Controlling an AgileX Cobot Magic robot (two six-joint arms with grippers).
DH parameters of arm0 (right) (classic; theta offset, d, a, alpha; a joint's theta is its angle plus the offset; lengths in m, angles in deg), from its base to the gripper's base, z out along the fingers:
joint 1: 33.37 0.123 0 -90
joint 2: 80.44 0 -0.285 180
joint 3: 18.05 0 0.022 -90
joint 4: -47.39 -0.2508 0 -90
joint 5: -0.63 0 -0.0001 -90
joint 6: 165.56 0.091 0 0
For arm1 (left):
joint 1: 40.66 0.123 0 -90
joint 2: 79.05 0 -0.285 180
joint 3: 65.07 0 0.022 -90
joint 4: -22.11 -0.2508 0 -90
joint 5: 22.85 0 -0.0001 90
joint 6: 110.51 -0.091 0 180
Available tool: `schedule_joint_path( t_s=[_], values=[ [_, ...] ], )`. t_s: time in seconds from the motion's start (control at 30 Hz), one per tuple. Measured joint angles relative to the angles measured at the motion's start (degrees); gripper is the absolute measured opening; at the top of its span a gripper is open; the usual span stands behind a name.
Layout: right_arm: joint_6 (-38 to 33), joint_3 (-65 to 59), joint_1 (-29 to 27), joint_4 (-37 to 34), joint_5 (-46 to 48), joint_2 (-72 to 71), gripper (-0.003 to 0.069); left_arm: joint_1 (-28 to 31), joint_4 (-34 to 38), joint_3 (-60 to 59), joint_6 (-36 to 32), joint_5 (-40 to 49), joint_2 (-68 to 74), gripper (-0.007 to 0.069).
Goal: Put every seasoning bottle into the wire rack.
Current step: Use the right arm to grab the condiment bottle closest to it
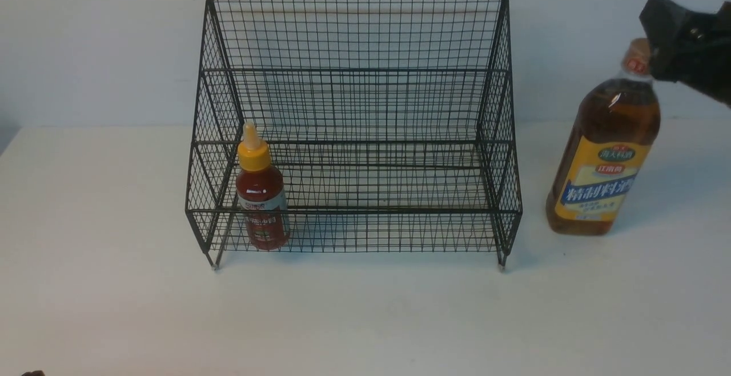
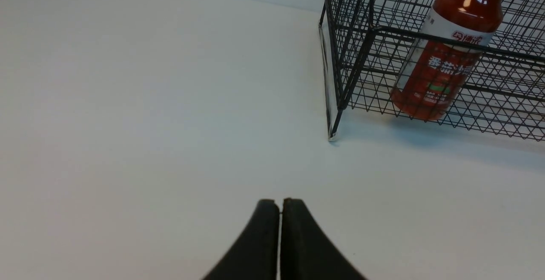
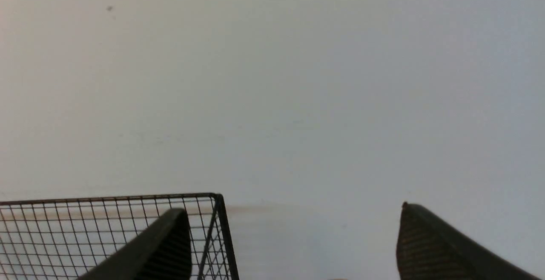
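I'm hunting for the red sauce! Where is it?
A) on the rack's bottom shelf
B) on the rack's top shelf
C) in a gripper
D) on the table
A: the red bottle stands upright on the lower tier of the rack, near its left end.

Left fingers pressed together; red-sauce bottle stands in wire rack, probably lower tier.

Soft even light, faint shadows, slight blur.
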Motion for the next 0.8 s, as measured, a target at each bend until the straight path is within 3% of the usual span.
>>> schedule_joint_path(
  t_s=[0.33, 0.8],
  values=[
    [-7.2, 0.2, 0.5, -0.2, -4.6, 7.2, 0.0591, 0.0, 0.0, 0.0, 0.0, 0.0, 0.0, -0.0005],
    [-9.8, 4.3, 0.2, -5.2, -7.1, 16.2, 0.0588, 0.0, 0.0, 0.0, 0.0, 0.0, 0.0, -0.0005]
  ],
)
